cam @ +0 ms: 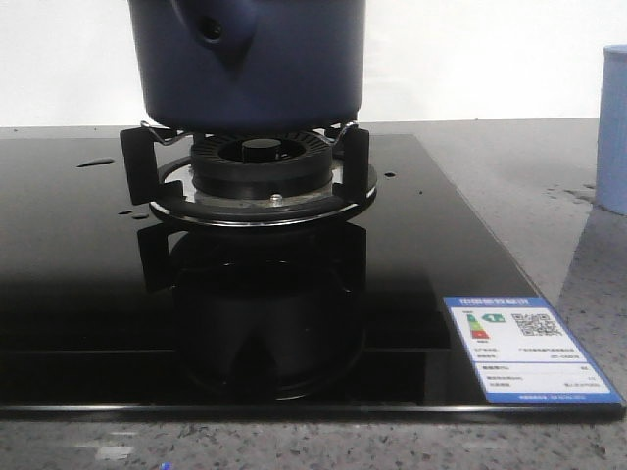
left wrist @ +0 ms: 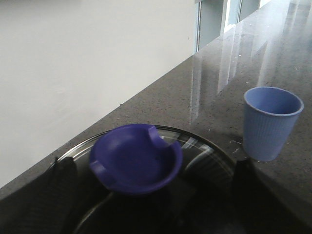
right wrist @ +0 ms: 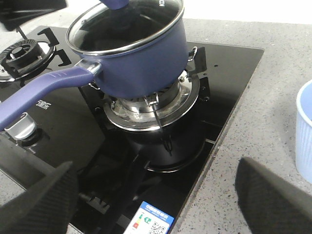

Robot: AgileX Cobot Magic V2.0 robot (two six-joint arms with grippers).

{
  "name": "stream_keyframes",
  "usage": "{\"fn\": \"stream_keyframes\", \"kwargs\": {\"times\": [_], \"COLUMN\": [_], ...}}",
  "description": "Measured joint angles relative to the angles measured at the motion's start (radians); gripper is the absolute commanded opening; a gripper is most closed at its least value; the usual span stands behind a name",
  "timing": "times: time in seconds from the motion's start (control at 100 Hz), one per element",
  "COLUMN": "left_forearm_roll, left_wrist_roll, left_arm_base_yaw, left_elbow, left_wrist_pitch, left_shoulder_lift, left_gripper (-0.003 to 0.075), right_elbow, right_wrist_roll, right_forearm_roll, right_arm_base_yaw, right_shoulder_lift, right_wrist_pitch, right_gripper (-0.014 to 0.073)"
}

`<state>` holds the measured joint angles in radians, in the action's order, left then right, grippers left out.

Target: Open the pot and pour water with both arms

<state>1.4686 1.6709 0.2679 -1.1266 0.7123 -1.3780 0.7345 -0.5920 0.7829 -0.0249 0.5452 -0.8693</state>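
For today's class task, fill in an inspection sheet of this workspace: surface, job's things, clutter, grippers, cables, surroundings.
Surface: grey speckled countertop with a glossy black glass hob; small droplets or specks on the glass.
Job's things: navy pot on the burner stand, glass lid on; pale blue ribbed cup upright on the counter beside the hob.
Clutter: energy label sticker on the hob corner.
Grippers: left gripper over the lid knob, right gripper near the hob edge; both open, empty.
Cables: nothing seen.
Surroundings: plain white wall.
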Motion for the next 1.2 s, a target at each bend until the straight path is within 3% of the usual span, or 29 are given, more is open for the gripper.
{"fn": "stream_keyframes", "kwargs": {"times": [0.72,0.81,1.03,1.2], "left_forearm_roll": [0.064,0.071,0.079,0.08], "left_wrist_roll": [0.048,0.048,0.068,0.071], "left_arm_base_yaw": [0.009,0.009,0.009,0.013], "left_elbow": [-0.138,-0.139,-0.139,-0.151], "left_wrist_pitch": [0.053,0.061,0.093,0.101], "left_shoulder_lift": [-0.246,-0.25,-0.252,-0.254], "left_gripper": [0.06,0.0554,0.0346,0.0299], "right_elbow": [0.0,0.0,0.0,0.0], "right_wrist_roll": [0.0,0.0,0.0,0.0], "right_forearm_roll": [0.0,0.0,0.0,0.0], "right_arm_base_yaw": [0.0,0.0,0.0,0.0], "right_shoulder_lift": [0.0,0.0,0.0,0.0], "right_wrist_pitch": [0.0,0.0,0.0,0.0], "right_gripper": [0.0573,0.0573,0.0573,0.0573]}}
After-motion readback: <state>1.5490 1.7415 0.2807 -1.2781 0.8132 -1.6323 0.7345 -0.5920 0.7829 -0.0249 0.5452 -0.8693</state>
